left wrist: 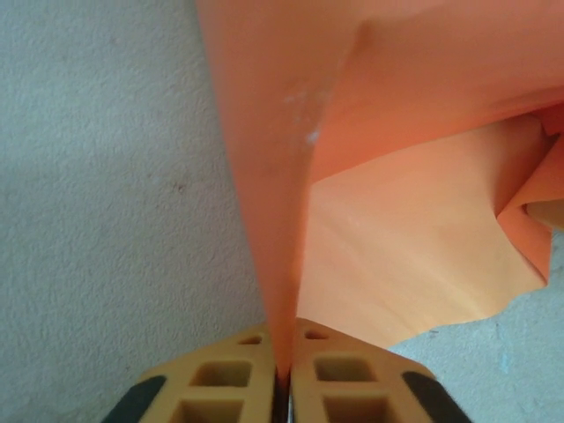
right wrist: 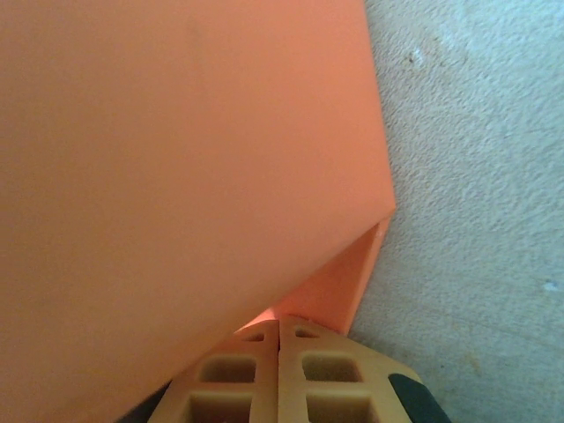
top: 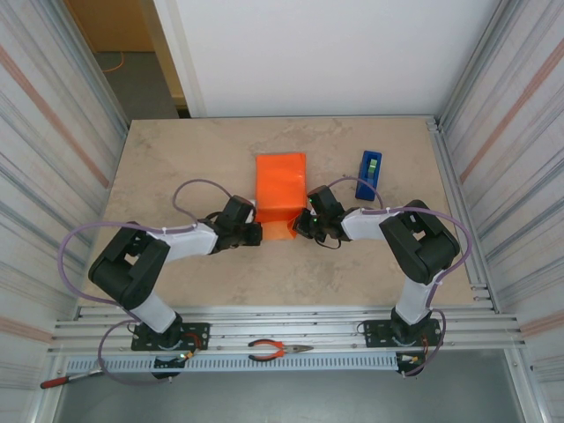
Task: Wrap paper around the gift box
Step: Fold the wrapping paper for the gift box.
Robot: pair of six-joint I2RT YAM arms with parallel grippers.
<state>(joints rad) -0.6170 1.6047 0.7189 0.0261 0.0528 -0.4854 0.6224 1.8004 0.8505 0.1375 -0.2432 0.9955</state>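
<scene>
2 ribbed metal walls [top: 53, 132] flank beige table [top: 176, 167]; left gripper [left wrist: 282, 374] clamps paper [left wrist: 273, 220]; right gripper [right wrist: 279, 322] closed on it too.

The paper [left wrist: 414, 256] is cut off by the frame edges in both wrist views. What lies beneath its folds is concealed in the top view.

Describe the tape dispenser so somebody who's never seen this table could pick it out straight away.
On the beige table, find the orange paper lying in the middle. Just to its right, standing apart from it, is the tape dispenser: a small upright block, and the one blue thing on the tabletop.
</scene>
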